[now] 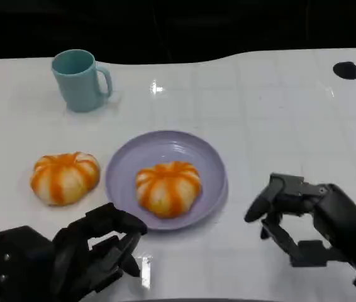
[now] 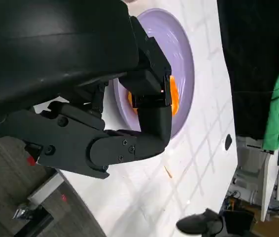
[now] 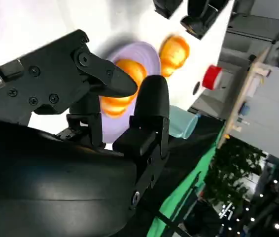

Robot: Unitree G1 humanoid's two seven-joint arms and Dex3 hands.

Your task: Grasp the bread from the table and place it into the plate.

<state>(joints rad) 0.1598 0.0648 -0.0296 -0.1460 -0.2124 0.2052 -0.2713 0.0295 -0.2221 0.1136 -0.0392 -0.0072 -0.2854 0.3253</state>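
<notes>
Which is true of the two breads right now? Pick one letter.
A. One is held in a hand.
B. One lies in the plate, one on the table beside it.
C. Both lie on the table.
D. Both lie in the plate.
B: one bread lies in the plate, the other bread on the table beside it.

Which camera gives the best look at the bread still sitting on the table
The head view: the bread on the table lies whole and unblocked, left of the plate. The right wrist view shows it small and blurred. I cannot make it out in the left wrist view.
</notes>
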